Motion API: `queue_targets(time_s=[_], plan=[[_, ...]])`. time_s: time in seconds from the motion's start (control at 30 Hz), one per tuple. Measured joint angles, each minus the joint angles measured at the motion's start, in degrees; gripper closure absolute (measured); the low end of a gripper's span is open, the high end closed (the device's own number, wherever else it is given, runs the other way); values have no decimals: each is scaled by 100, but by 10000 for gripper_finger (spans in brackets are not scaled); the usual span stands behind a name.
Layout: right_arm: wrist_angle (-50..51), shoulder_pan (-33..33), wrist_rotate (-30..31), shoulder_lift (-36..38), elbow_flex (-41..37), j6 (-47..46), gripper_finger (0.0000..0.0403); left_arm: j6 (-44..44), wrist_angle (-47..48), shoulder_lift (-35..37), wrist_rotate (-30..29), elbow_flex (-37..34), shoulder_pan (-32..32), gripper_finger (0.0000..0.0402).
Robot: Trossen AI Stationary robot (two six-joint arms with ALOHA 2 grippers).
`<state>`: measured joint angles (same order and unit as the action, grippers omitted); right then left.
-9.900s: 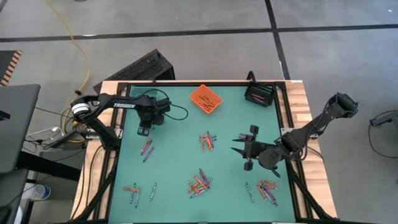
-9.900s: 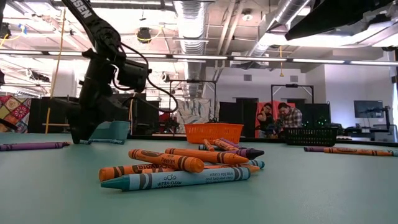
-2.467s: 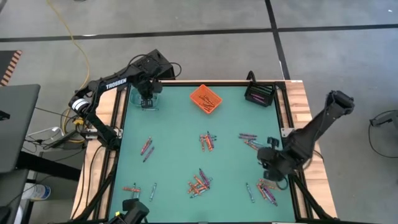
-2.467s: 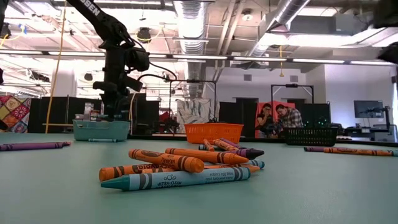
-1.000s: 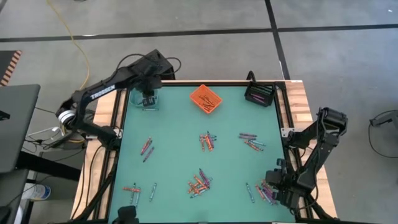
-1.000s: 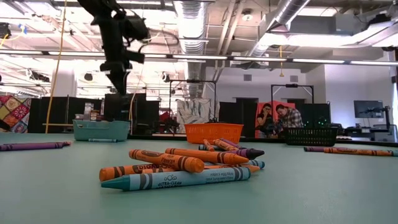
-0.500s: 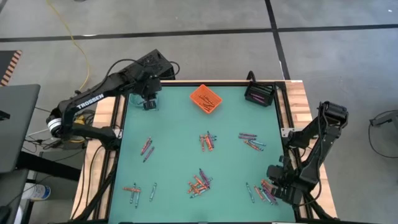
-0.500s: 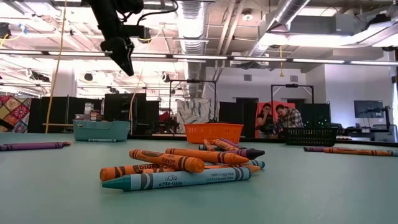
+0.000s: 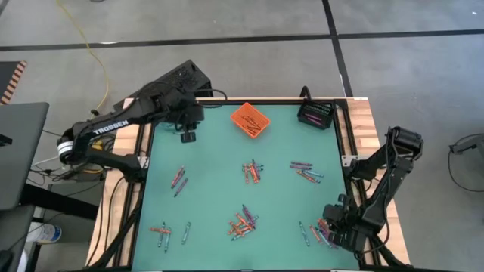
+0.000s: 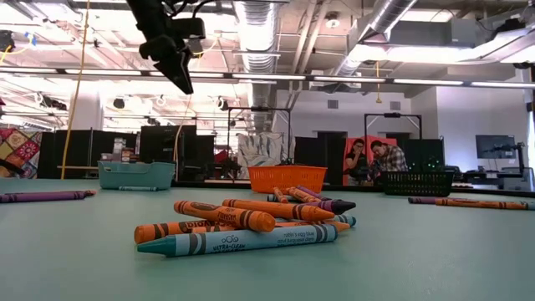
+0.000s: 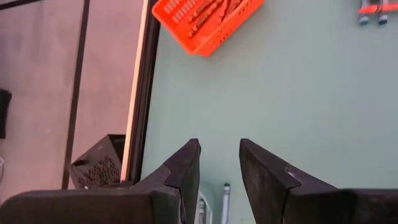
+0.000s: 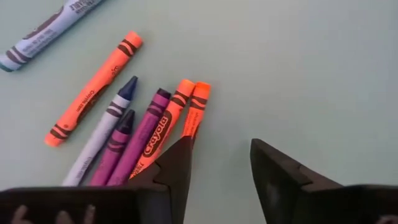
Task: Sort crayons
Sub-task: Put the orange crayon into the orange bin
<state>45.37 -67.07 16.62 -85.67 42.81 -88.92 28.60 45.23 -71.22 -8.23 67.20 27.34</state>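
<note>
Crayons lie in loose clusters on the green mat: at the centre (image 9: 253, 171), near centre (image 9: 240, 223), right (image 9: 305, 172), left (image 9: 178, 181), near left (image 9: 166, 230) and near right (image 9: 324, 230). My left gripper (image 9: 187, 136) is open and empty (image 11: 219, 146), high above the mat's far left part (image 10: 182, 82). My right gripper (image 9: 330, 225) is open low over the near-right cluster. In its wrist view (image 12: 221, 149) orange (image 12: 93, 87), purple (image 12: 146, 134) and blue-grey (image 12: 102, 127) crayons lie flat beside one finger.
A teal bin (image 10: 136, 175) stands at the far left, mostly hidden under my left arm in the high view. An orange bin (image 9: 249, 119) with crayons stands far centre and a black bin (image 9: 316, 115) far right. Two people (image 10: 376, 159) are in the room behind.
My left gripper has risen from just over the teal bin to high above the table. It has also come a little toward the near edge and the right. The crayons have kept their places.
</note>
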Motion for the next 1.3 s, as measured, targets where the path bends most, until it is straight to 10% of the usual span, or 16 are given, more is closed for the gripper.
queue_targets(time_s=[0.83,1.3], plan=[[-213,11,-15,-115,101,28,240,-341,-23,-2,-12,0,-597,299],[288,10,-288,-851,600,158,307,-321,-408,-4,-11,0,-902,299]])
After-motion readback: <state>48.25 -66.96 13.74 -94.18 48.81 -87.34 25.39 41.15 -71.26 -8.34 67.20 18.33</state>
